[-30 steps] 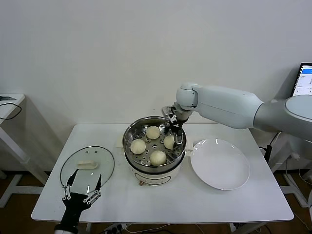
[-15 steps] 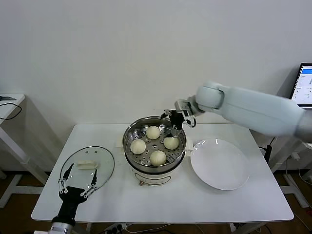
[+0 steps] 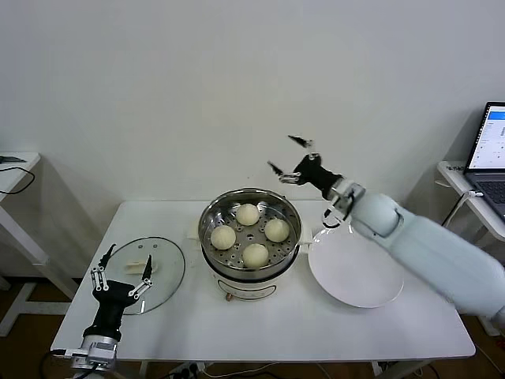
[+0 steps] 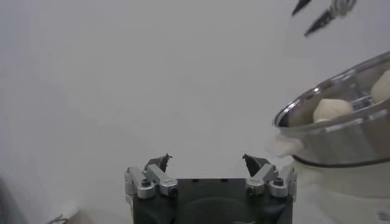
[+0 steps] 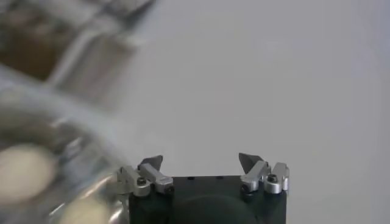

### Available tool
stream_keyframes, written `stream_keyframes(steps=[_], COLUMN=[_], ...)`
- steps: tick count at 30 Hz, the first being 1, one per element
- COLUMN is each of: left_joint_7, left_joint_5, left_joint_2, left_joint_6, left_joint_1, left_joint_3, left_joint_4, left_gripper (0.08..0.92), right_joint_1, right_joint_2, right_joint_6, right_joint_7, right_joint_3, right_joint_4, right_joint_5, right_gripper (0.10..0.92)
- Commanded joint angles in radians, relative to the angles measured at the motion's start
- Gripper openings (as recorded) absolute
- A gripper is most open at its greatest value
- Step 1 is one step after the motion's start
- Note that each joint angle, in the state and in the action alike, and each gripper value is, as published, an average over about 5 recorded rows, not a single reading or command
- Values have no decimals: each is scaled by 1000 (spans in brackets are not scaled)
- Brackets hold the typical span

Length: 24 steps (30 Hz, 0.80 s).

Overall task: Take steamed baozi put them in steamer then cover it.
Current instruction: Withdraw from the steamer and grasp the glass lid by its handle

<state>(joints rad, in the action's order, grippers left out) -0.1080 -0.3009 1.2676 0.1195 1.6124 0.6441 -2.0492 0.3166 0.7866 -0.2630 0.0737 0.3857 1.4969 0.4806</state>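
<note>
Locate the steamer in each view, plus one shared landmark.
Head view: the steamer stands mid-table, four baozi inside, between the cover and the plate.
Left wrist view: its rim and wall show at the frame edge, beyond the open left pincer.
Right wrist view: blurred rim at the edge.
Shared landmark: its shiny rim.

I see four cream-white baozi [image 3: 248, 214] in my shiny silver steamer [image 3: 211, 253], beside a plain white plate [image 3: 355, 272] on a white table [image 3: 316, 328].

A plain white wall [image 3: 158, 79] is seen across the upper frame. A white tabletop [image 3: 260, 324] fills the centre; a side table [image 3: 12, 170] and a laptop [image 3: 489, 142] are placed at the left and right edges.
</note>
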Motion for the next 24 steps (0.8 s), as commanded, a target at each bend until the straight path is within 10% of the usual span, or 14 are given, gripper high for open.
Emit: stream_keyframes(steps=[1, 24], left_joint_7=[-25, -256], left_joint_5=[-211, -971], left_joint_2=[-7, -37], left_joint_6=[2, 122], left_joint_1=[-80, -200], left_joint_3=[1, 23], left_joint_4=[117, 570], left_gripper=[823, 823], right_joint_1=[708, 907], right_joint_2=[254, 519], right_joint_6=[-197, -235], right_joint_7=[197, 143], right_joint_3=[-823, -940], right_joint_4=[-28, -33], right_joint_5=[-116, -179], right_gripper=[823, 823])
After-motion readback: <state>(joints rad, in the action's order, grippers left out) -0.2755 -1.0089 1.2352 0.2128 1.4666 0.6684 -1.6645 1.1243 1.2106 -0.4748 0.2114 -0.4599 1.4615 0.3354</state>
